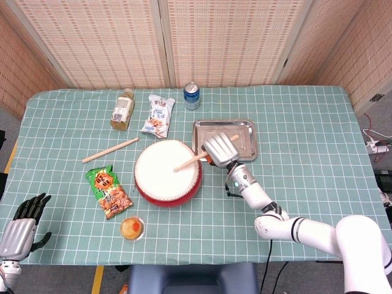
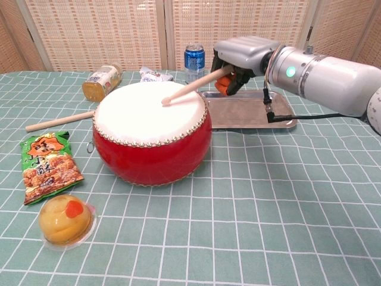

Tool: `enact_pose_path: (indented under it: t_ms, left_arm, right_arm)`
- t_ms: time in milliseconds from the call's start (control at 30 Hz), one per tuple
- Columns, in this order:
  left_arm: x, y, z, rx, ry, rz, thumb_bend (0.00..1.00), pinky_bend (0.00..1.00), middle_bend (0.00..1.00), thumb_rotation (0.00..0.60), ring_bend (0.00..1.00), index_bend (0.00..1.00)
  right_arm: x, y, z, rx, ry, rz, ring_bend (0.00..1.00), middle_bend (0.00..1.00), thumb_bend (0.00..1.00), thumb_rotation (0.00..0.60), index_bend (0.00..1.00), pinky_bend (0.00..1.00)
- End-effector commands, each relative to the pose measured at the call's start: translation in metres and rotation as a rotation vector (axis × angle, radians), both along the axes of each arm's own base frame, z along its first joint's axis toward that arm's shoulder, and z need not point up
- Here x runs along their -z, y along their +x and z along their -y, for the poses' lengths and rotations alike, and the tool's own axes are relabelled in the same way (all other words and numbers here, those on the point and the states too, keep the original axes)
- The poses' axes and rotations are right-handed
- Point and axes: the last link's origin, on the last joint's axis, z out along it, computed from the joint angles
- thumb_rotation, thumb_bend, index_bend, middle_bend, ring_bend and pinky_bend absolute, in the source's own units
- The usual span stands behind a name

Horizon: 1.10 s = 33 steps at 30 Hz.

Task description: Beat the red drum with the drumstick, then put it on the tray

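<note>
The red drum point(image 1: 166, 174) point(image 2: 151, 134) with its white skin stands at the table's middle. My right hand point(image 1: 220, 149) point(image 2: 240, 56) grips a wooden drumstick point(image 1: 192, 160) point(image 2: 191, 85) just right of the drum. The stick slants down to the left and its tip touches the drum skin. The steel tray point(image 1: 244, 130) point(image 2: 250, 113) lies behind and to the right of the drum, partly under my hand. My left hand point(image 1: 21, 228) hangs open at the near left corner, holding nothing.
A second drumstick point(image 1: 110, 150) point(image 2: 59, 121) lies left of the drum. A green snack bag point(image 1: 108, 190) and a jelly cup point(image 1: 131, 228) sit in front left. A bottle point(image 1: 122, 109), a white snack bag point(image 1: 158, 115) and a blue can point(image 1: 192, 95) stand at the back.
</note>
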Motion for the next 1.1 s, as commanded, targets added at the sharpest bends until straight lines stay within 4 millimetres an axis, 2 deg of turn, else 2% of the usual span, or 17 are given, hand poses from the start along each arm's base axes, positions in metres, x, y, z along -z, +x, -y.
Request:
enact_pose_path:
  t_ms: [33,233,400,433,467,567,700,800,967,1100]
  left_arm:
    - [0.0,0.0,0.0,0.001,-0.001,0.001,0.24,0.02,0.0,0.6,0.0,0.02]
    - [0.0,0.001,-0.001,0.006,0.002,0.0,0.24,0.02,0.0,0.6,0.0,0.02]
    - [0.0,0.001,-0.001,0.009,0.003,0.001,0.24,0.02,0.0,0.6,0.0,0.02]
    - [0.0,0.002,-0.002,0.012,0.003,0.002,0.24,0.02,0.0,0.6,0.0,0.02]
    - [0.0,0.002,-0.002,0.012,0.001,0.001,0.24,0.02,0.0,0.6,0.0,0.02]
    - [0.0,0.002,-0.002,0.009,0.003,0.002,0.24,0.02,0.0,0.6,0.0,0.02]
    - [0.001,0.001,-0.002,0.007,0.0,0.001,0.24,0.02,0.0,0.6,0.0,0.02]
    - [0.0,0.001,-0.002,0.006,0.001,0.0,0.24,0.02,0.0,0.6,0.0,0.02]
    - [-0.001,0.001,-0.002,0.009,0.008,0.0,0.24,0.02,0.0,0.6,0.0,0.02]
    - [-0.001,0.002,-0.002,0.011,0.006,0.001,0.24,0.02,0.0,0.6,0.0,0.02]
  right_arm:
    - [0.003,-0.001,0.001,0.02,-0.002,0.0,1.0,0.93,0.77,0.6,0.86,1.0]
    - [-0.02,0.019,-0.001,0.034,-0.022,0.332,1.0,0.93,0.77,0.6,0.86,1.0]
    - [-0.021,0.018,-0.001,0.045,-0.006,0.373,1.0,0.93,0.77,0.6,0.86,1.0]
    - [-0.018,0.014,-0.001,0.046,0.004,0.342,1.0,0.93,0.77,0.6,0.86,1.0]
    - [-0.008,0.005,-0.002,0.021,0.014,0.213,1.0,0.93,0.77,0.6,0.86,1.0]
    - [0.005,-0.007,-0.002,-0.019,0.005,0.026,1.0,0.93,0.77,0.6,0.86,1.0]
    - [0.011,-0.013,-0.001,-0.003,0.007,-0.054,1.0,0.93,0.77,0.6,0.86,1.0]
    - [0.006,-0.005,-0.001,0.009,-0.007,0.017,1.0,0.93,0.77,0.6,0.86,1.0]
    - [-0.015,0.018,-0.004,-0.021,-0.037,0.292,1.0,0.93,0.77,0.6,0.87,1.0]
    - [-0.02,0.02,-0.002,-0.02,-0.035,0.368,1.0,0.93,0.77,0.6,0.87,1.0]
